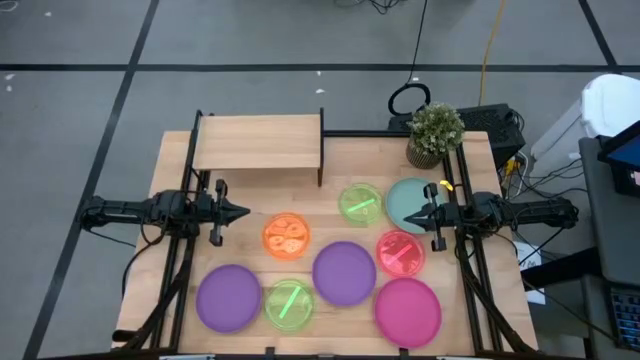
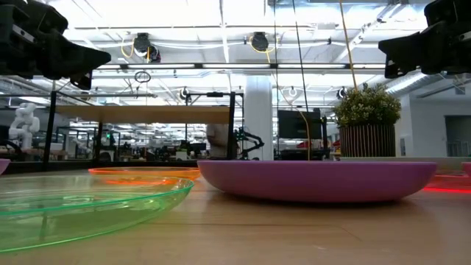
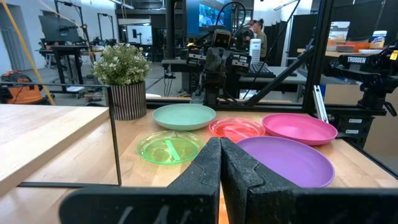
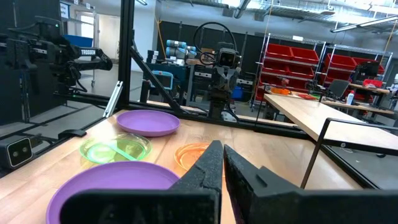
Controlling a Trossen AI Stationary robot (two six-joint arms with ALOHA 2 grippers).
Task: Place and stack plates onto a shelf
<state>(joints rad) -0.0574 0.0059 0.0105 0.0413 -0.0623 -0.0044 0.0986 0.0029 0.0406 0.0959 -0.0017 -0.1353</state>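
Note:
Several round plates lie flat on the wooden table: an orange one (image 1: 286, 235), two translucent green ones (image 1: 360, 203) (image 1: 289, 304), a pale teal one (image 1: 404, 196), a red-pink one (image 1: 400, 252), two purple ones (image 1: 344, 272) (image 1: 228, 297) and a magenta one (image 1: 408, 311). The shelf (image 1: 260, 142), a light-wood board on thin black legs, stands at the far left and carries nothing. My left gripper (image 1: 247, 211) hovers shut, left of the orange plate. My right gripper (image 1: 406, 216) hovers shut above the teal plate's near edge. In the low view both grippers (image 2: 96, 57) (image 2: 390, 48) hang well above the table.
A potted plant (image 1: 436, 133) stands at the table's far right corner, beside the teal plate. Black frame rails (image 1: 470, 270) run along the left and right sides. A strip of bare wood (image 1: 240, 185) lies between the shelf and the plates.

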